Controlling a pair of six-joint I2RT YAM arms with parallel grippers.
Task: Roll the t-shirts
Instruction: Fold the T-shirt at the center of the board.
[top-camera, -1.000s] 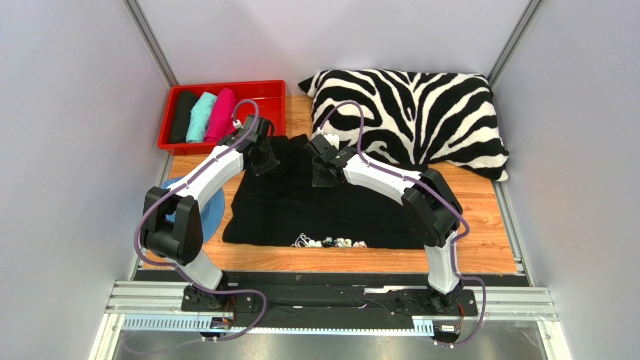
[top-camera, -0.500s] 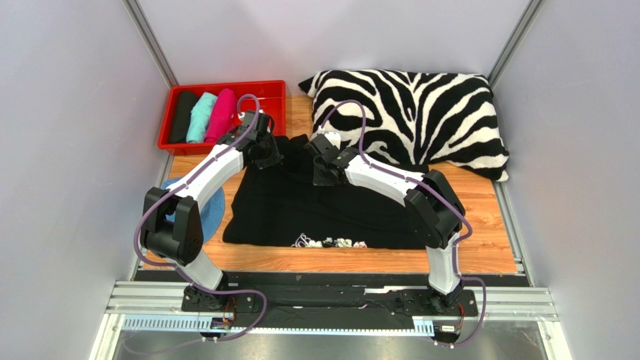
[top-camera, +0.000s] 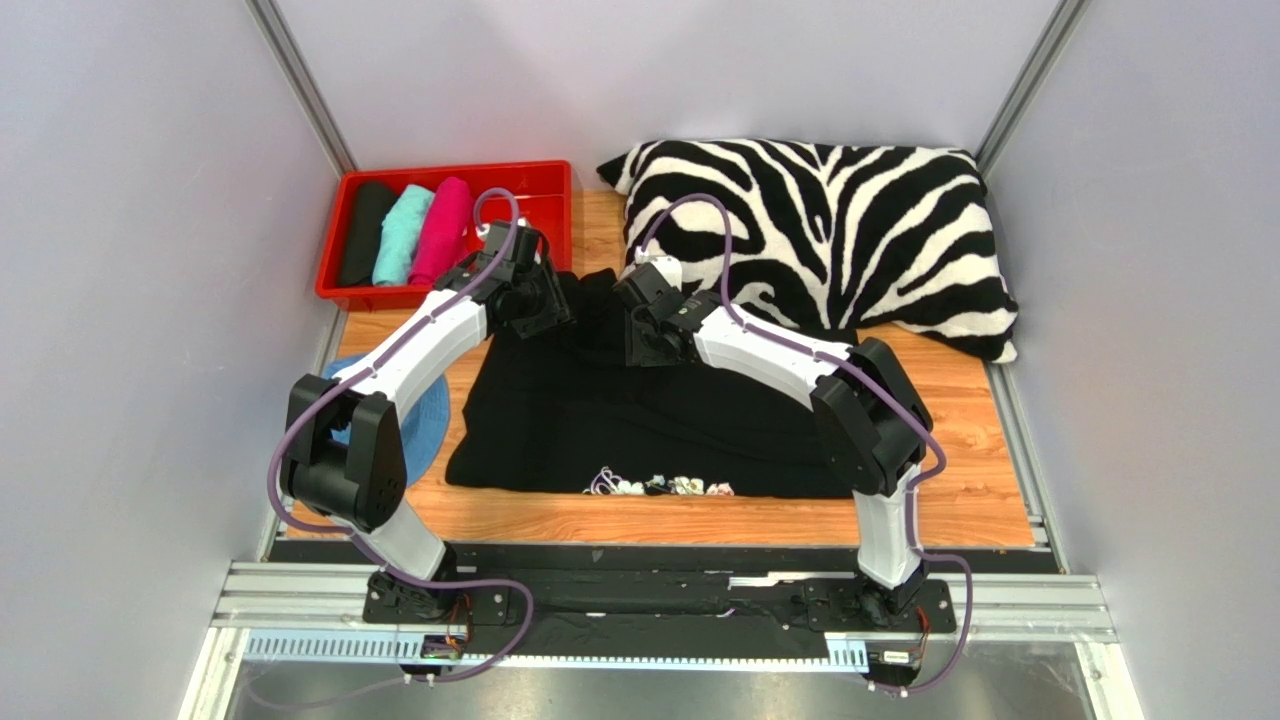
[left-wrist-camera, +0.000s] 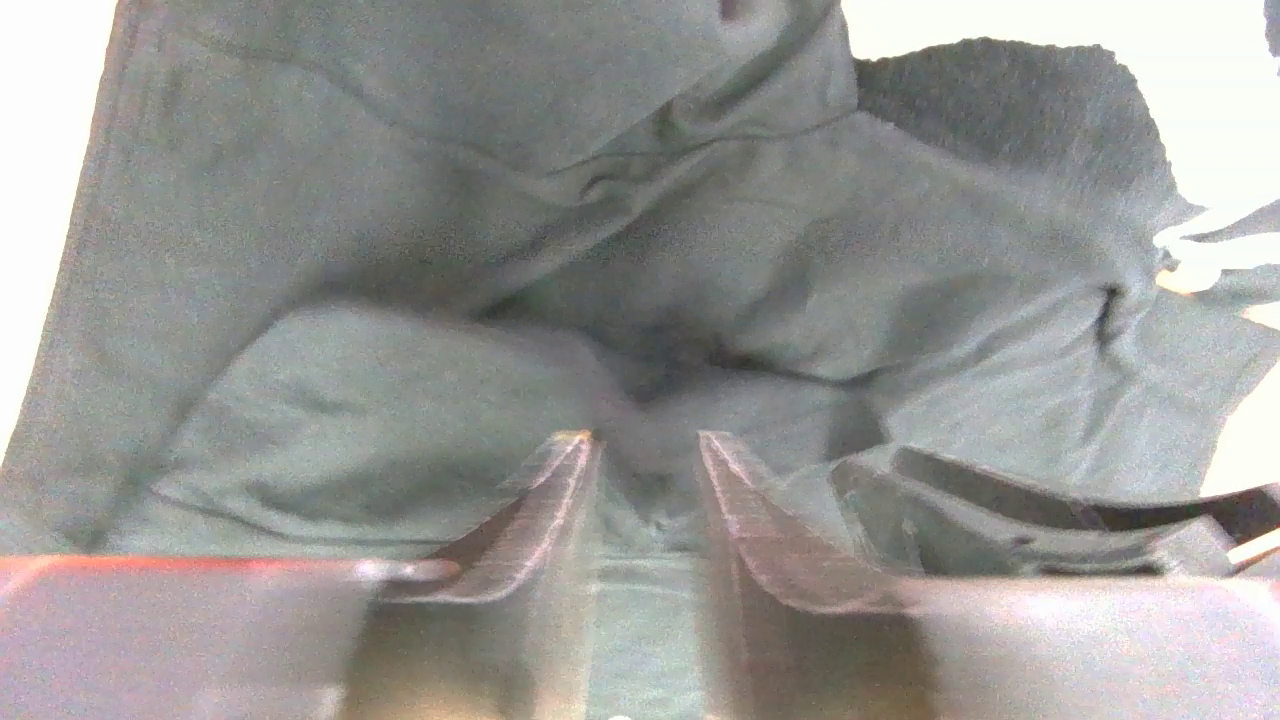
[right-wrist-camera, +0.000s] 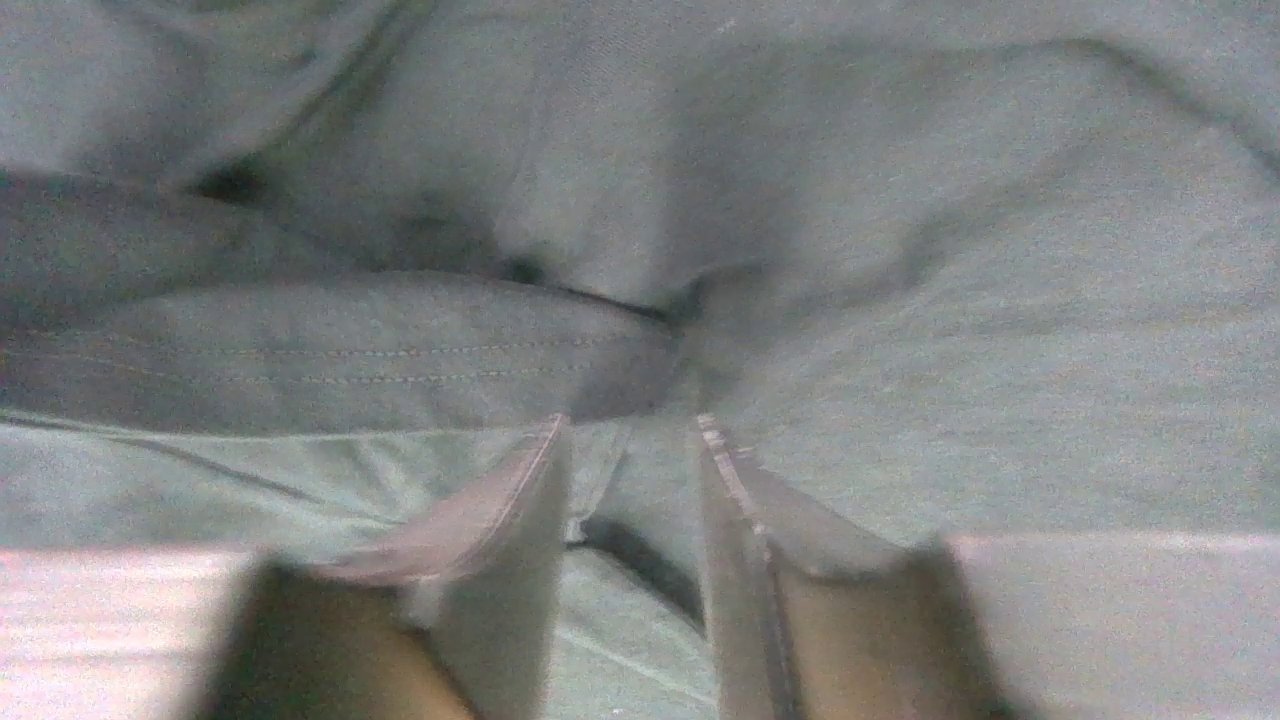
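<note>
My left gripper (left-wrist-camera: 643, 450) and right gripper (right-wrist-camera: 628, 438) each have their jaws slightly parted. Neither clamps anything. Both sit low over the bunched far edge of the large black t-shirt (top-camera: 631, 428), which lies spread on the wooden table (top-camera: 969, 450) between grey walls. At far left, a red bin (top-camera: 553, 188) holds the rolled black tee (top-camera: 361, 233), teal tee (top-camera: 401, 233) and pink tee (top-camera: 443, 228). A zebra pillow (top-camera: 842, 225) lies near my right gripper.
</note>
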